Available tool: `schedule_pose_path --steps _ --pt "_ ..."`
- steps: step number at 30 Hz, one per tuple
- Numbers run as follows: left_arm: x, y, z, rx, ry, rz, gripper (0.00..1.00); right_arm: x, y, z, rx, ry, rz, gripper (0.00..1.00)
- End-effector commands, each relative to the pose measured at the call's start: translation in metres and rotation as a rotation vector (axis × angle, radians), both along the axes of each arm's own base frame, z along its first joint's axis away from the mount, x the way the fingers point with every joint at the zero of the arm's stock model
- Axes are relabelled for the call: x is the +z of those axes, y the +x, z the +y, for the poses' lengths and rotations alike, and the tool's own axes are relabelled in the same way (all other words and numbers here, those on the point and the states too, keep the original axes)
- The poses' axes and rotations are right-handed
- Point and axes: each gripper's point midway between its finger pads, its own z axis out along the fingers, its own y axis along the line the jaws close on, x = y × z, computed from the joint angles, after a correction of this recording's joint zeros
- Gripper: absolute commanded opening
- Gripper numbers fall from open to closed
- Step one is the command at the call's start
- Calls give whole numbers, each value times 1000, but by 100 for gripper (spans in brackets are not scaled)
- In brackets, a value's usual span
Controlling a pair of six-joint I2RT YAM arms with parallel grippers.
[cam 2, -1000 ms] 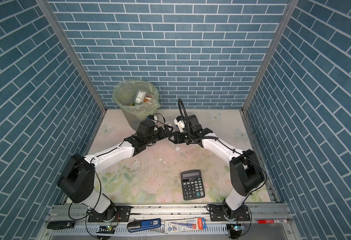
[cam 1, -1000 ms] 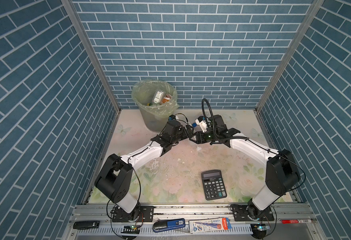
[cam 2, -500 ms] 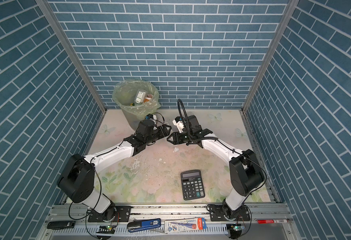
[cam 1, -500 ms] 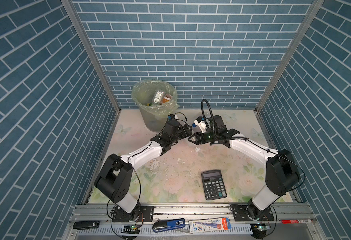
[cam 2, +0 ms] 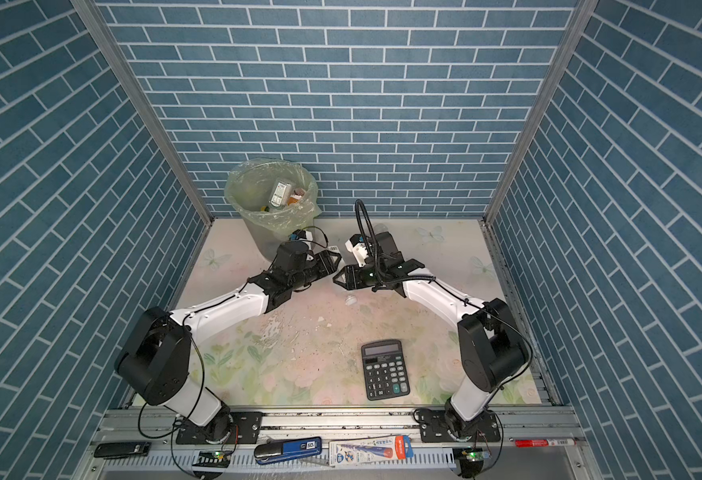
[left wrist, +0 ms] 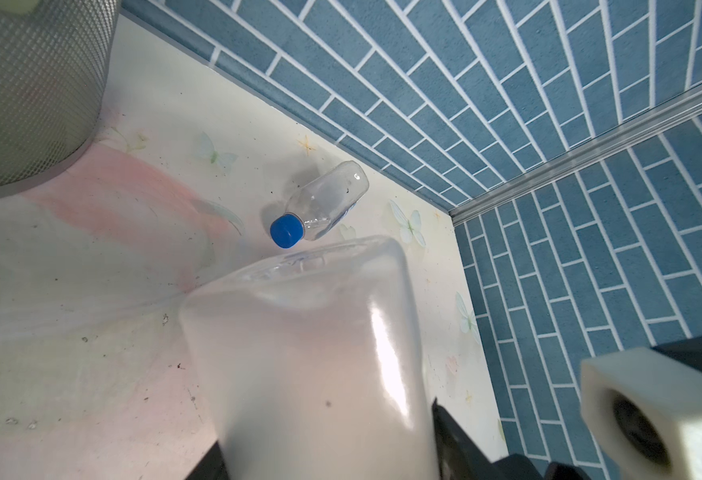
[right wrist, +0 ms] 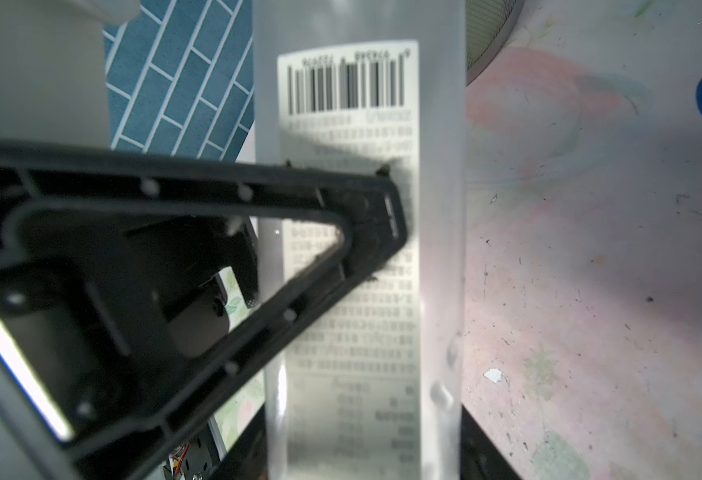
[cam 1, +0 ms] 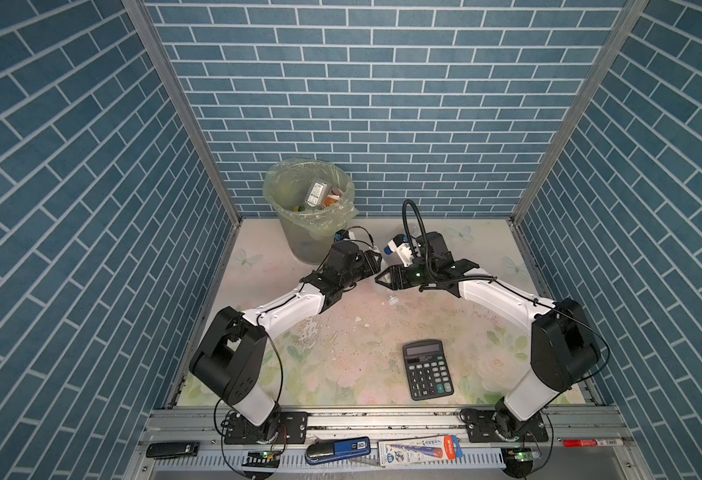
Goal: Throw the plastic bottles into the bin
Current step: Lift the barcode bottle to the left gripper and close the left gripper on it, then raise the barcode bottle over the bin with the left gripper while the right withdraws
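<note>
A frosted plastic bottle (right wrist: 357,124) with a barcode label hangs above the table between both arms. My right gripper (right wrist: 361,453) is shut on it. One of the left gripper's black fingers (right wrist: 382,216) lies across the label. In the left wrist view my left gripper (left wrist: 328,449) has a finger against each side of the same bottle (left wrist: 299,332). In both top views the left gripper (cam 1: 376,266) and right gripper (cam 1: 382,277) meet tip to tip, to the right of the bin (cam 1: 307,241). A clear blue-capped bottle (left wrist: 320,203) lies by the back wall. A clear labelled container and some orange litter lie in the bin.
A black calculator (cam 1: 427,369) lies at the front right of the floral table (cam 1: 341,353). The bin's meshed wall (left wrist: 29,83) stands close to my left gripper. Tools (cam 1: 336,449) lie on the front rail. Brick walls enclose three sides.
The left gripper's jaws have closed in on the frosted bottle that my right gripper holds. Both arms have barely shifted.
</note>
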Motion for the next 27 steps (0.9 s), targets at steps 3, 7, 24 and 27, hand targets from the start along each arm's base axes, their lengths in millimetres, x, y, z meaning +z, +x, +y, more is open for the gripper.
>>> schedule_pose_path --steps 3,7,24,27 --pt "-12 2 11 -15 87 17 57 14 -10 1 32 40 -35 54" --pt "-10 4 20 -18 98 25 55 15 -14 -1 40 42 -39 66" --pt "69 0 76 10 106 40 55 72 -13 -36 -41 10 -267 99" --pt "99 6 99 44 54 26 55 88 -8 -38 -62 6 -326 99"
